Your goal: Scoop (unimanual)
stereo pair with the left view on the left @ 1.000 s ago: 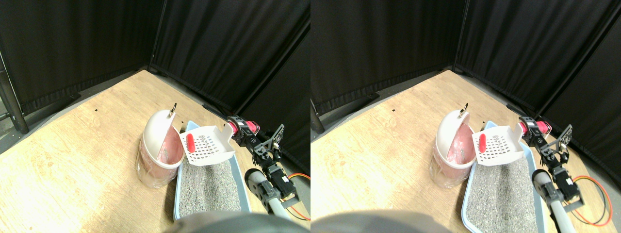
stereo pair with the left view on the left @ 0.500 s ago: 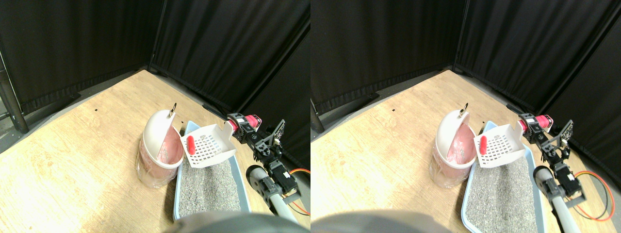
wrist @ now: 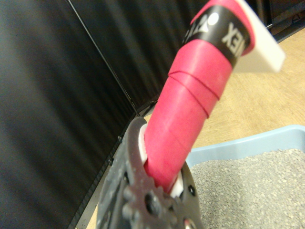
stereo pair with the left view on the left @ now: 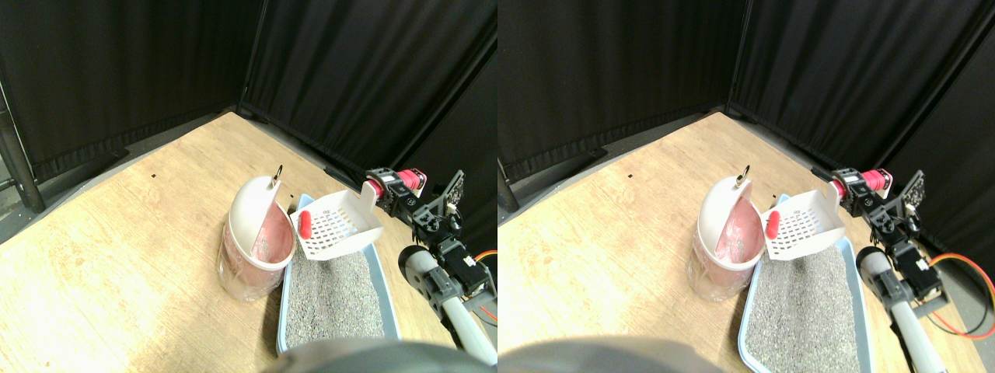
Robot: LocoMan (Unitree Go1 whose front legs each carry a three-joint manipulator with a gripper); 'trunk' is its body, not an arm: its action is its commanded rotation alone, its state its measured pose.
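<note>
A white slotted scoop (stereo pair with the left view on the left: 336,226) hangs tilted over the far end of the blue litter tray (stereo pair with the left view on the left: 389,289), its low edge beside the opening of the white swing-lid bin (stereo pair with the left view on the left: 253,225). A red piece (stereo pair with the left view on the left: 305,224) lies at that low edge of the scoop. My right gripper (stereo pair with the left view on the left: 392,190) is shut on the scoop's pink wrapped handle (stereo pair with the left view on the left: 410,178), behind the scoop. In the wrist view the pink handle (wrist: 190,109) sits in the dark jaw frame, with grey litter (wrist: 252,186) in the tray beyond it.
The bin has a pink liner and stands on the wooden floor (stereo pair with the left view on the left: 116,233), touching the tray's left side. Black curtains (stereo pair with the left view on the left: 350,78) close off the back and right. Orange cables (stereo pair with the left view on the left: 486,256) trail beside my arm at the lower right.
The scoop has tipped more steeply toward the bin and moved slightly up. The red piece is still at the scoop's low edge. My arm has swung a little to the right.
</note>
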